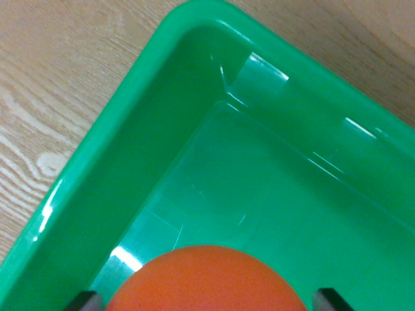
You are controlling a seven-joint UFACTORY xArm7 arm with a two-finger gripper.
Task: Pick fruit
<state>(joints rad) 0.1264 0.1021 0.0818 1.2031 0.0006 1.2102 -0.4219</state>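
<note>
An orange fruit [206, 280] fills the bottom middle of the wrist view, round and matte. The dark tips of my fingers [84, 300] show at its left and right sides, close against it. My gripper [206, 302] sits around the fruit, over the inside of a green plastic bin [110, 194]. Whether the fruit rests on the bin floor or hangs above it cannot be told. The lower part of the fruit is cut off by the picture's edge.
The bin's corner lies at the top middle, its glossy walls running down to both sides. A pale wood-grain table [52, 84] shows outside the bin at the left and top right.
</note>
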